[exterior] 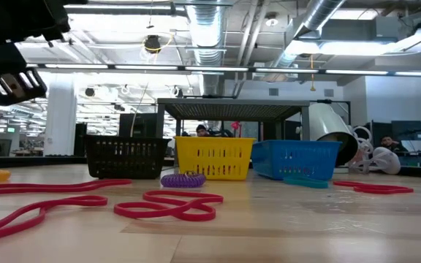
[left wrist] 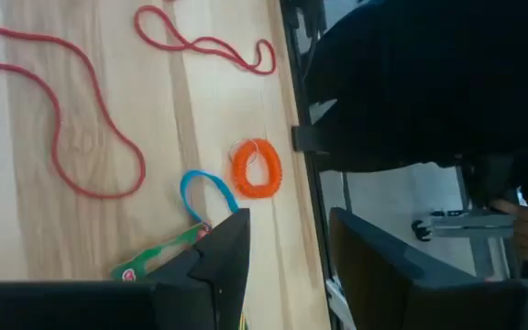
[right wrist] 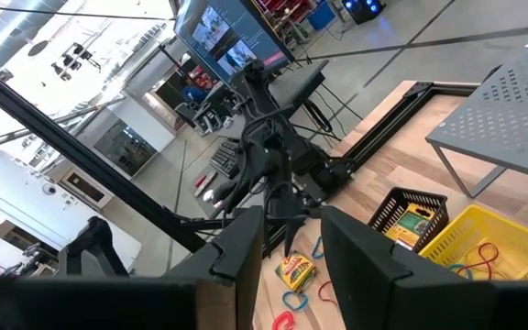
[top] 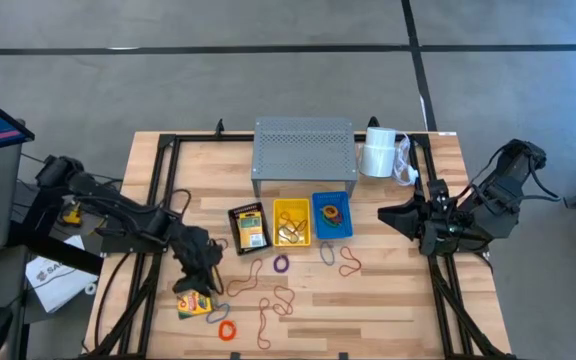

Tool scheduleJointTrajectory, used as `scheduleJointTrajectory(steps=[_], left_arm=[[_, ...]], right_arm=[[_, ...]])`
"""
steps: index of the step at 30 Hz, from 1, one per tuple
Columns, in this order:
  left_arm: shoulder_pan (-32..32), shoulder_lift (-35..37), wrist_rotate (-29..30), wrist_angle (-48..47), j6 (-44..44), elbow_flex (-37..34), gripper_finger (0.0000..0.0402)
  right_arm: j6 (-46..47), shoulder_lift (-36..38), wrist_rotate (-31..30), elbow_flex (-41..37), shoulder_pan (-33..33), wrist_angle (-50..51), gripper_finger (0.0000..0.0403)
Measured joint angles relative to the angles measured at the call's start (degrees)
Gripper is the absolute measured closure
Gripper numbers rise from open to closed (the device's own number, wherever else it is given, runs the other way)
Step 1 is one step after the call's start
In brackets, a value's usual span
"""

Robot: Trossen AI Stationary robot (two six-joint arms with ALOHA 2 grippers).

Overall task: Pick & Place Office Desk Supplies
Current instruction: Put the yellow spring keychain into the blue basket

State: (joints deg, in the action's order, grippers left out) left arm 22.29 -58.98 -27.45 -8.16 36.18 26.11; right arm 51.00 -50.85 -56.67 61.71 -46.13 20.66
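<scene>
- The left gripper point(top: 200, 272) is hovering low over the near-left part of the table point(top: 388, 310), directly over the crayon box point(top: 194, 303) lying flat beside the table's left rail.
- In the left wrist view, its 2 dark fingers point(left wrist: 218, 261) are standing parted with a clear gap, and nothing is sitting between them; how far they are narrowing I cannot tell.
- The crayon box point(left wrist: 159, 257) is peeking out just beyond 1 finger, so it is lying slightly to 1 side of the gap, not centred in it.
- Its long axis is running roughly across the table in the high view; my judgement is that the fingers need to straddle its short side.
- A blue loop point(left wrist: 204, 194) and an orange coiled band point(left wrist: 257, 169) are lying just beside the box, close enough to be caught along with it.
- The right gripper point(top: 396, 215) is waiting at the table's right side, fingers point(right wrist: 246, 243) parted and holding nothing; the left arm is clearly nearer.
- 3 small baskets are standing mid-table: black point(top: 249, 228), yellow point(top: 291, 221), blue point(top: 332, 214).
</scene>
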Motion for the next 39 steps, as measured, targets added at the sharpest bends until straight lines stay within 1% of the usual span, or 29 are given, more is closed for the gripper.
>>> scheduleJointTrajectory(steps=[3,9,14,17,20,23,27,31,34,39], left_arm=[[-0.2,-1.83,2.26,-2.04,-0.15,0.72,0.0267],[-0.57,-2.96,11.04,-13.28,-5.53,1.59,0.0283],[-1.39,-2.95,16.34,-19.77,-7.5,3.33,0.0282],[-1.62,-2.95,19.69,-21.67,-7.72,4.02,0.0281],[-1.54,-3.06,21.1,-22.04,-7.15,4.07,0.0281],[-1.11,-4.41,21.23,-23.26,-5.23,4.07,0.0283],[0.44,-7.99,21.54,-26.88,-3.1,6.59,0.0284],[2.62,-12.13,24.37,-28.17,-7.32,10.79,0.0285],[3.49,-14.79,27.34,-29.15,-9.01,12.49,0.0285],[3.69,-17.88,27.66,-31.18,-8.75,12.59,0.0285]], right_arm=[[0.0,0.0,-0.04,0.0,0.31,0.01,0.0291],[0.01,0.0,-0.17,0.0,0.98,-0.11,0.0291],[0.05,0.0,-0.17,0.0,0.96,-0.12,0.0291],[0.8,0.0,-0.17,0.0,0.96,-0.1,0.0291],[1.53,0.0,-0.17,0.0,0.73,-0.1,0.0291],[1.53,0.0,-0.17,0.0,0.3,-0.08,0.0291],[2.3,0.0,-0.19,0.0,0.0,-0.08,0.0291],[2.58,0.0,-0.19,0.0,0.0,0.04,0.0291],[2.58,0.0,-0.19,0.0,0.0,0.08,0.0291],[2.58,-0.01,-0.19,0.0,0.0,0.08,0.0291]])
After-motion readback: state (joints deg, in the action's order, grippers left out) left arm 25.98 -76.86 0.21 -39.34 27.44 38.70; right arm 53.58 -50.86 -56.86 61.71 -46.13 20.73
